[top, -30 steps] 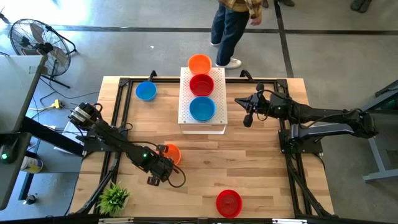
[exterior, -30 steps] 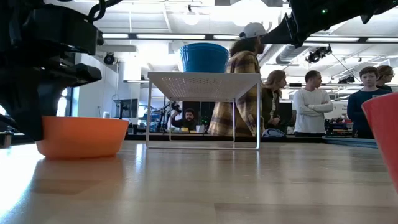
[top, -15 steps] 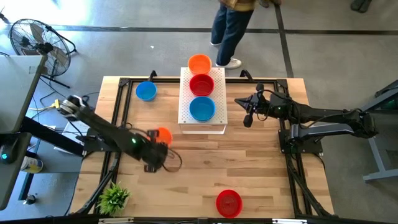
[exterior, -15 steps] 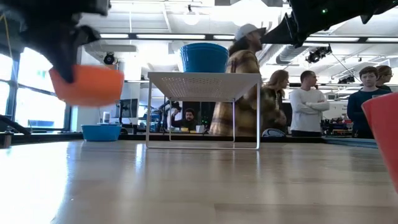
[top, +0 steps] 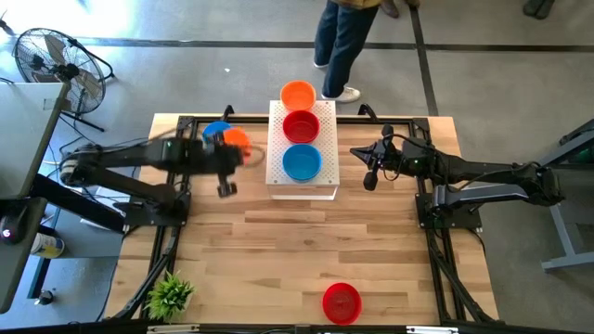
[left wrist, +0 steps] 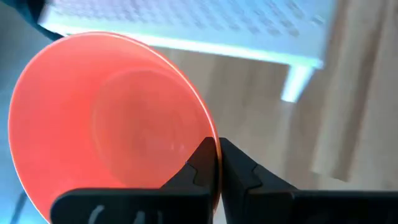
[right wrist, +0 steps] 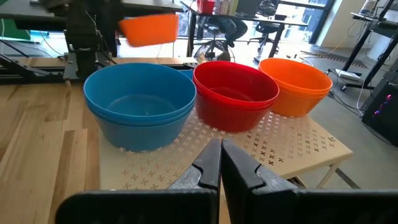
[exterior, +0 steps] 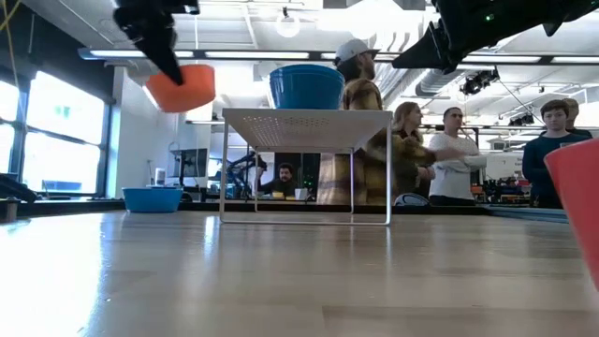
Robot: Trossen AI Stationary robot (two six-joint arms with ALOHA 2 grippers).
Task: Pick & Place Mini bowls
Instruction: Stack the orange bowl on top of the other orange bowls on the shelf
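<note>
People are standing beyond the wooden table (top: pixel 306 250); the left gripper (left wrist: pixel 217 163) is pinching a smooth orange mini bowl (left wrist: pixel 106 124) upper left; the right gripper (right wrist: pixel 220 163) is waiting, fingers pressed together.

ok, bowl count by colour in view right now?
Orange: 2, platform orange bowl, held orange bowl in the left claw
Red: 2, platform red bowl, loose red bowl
Blue: 2, platform blue bowl, loose blue bowl
Total: 6. The three on the white platform look nested, so the total may be higher.
</note>
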